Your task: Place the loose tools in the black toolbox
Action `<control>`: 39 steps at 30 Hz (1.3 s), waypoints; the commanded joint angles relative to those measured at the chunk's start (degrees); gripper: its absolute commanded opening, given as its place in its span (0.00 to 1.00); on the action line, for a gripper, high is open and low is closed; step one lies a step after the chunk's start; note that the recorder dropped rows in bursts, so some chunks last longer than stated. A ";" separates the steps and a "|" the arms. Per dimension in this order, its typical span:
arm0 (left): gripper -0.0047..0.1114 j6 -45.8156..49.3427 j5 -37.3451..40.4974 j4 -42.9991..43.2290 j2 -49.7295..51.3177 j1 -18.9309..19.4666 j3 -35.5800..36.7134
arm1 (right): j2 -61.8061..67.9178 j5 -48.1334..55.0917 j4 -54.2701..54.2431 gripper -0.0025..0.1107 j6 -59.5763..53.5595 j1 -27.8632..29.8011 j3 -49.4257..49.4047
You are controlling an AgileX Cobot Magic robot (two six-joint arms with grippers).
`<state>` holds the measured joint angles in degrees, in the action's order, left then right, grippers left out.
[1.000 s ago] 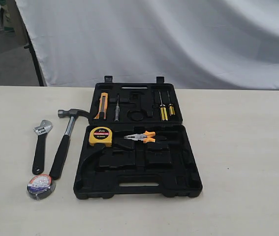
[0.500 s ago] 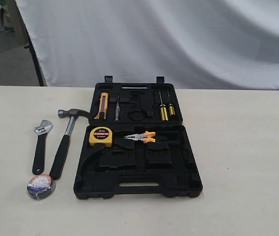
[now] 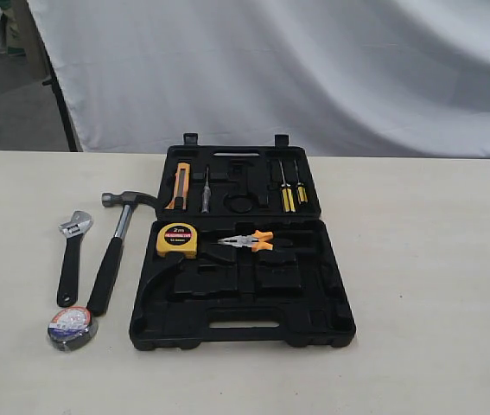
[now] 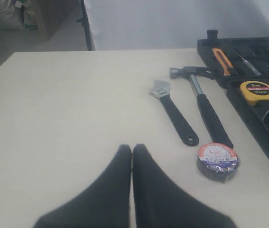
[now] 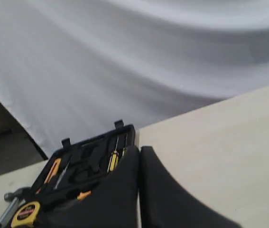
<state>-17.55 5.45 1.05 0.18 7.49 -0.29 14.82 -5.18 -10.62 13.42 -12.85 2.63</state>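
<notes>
The black toolbox [image 3: 331, 298] lies open at the table's middle, both halves flat. Left of it lie the claw hammer [image 3: 117, 248], the adjustable wrench [image 3: 71, 258] and the small black tape roll [image 3: 72, 327]. The left wrist view shows the same three: hammer [image 4: 205, 107], wrench [image 4: 173, 114], tape roll [image 4: 218, 161]. My left gripper [image 4: 132, 148] is shut and empty, above bare table a short way from the tape roll. My right gripper [image 5: 140, 149] is shut and empty, with the toolbox [image 5: 88, 154] beyond it. Neither gripper shows in the exterior view.
Inside the toolbox sit a yellow tape measure [image 3: 176, 239], orange-handled pliers [image 3: 249, 241], yellow-handled screwdrivers [image 3: 289, 192] and an orange knife [image 3: 180, 187]. A white cloth backdrop [image 3: 296, 69] hangs behind the table [image 3: 435, 259].
</notes>
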 commanded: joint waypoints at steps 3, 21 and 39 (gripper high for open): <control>0.05 -0.27 -0.41 0.25 -0.18 1.45 -0.15 | 17.50 -3.36 0.86 0.02 -2.34 -5.47 3.41; 0.05 -0.27 -0.41 0.25 -0.18 1.45 -0.15 | 55.73 -11.42 0.86 0.02 -4.40 -25.56 15.71; 0.05 -0.27 -0.41 0.25 -0.18 1.45 -0.15 | 56.66 -20.87 0.86 0.02 -7.54 -25.56 15.90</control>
<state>-17.55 5.45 1.05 0.18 7.49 -0.29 71.47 -23.12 -10.23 6.41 -38.29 18.19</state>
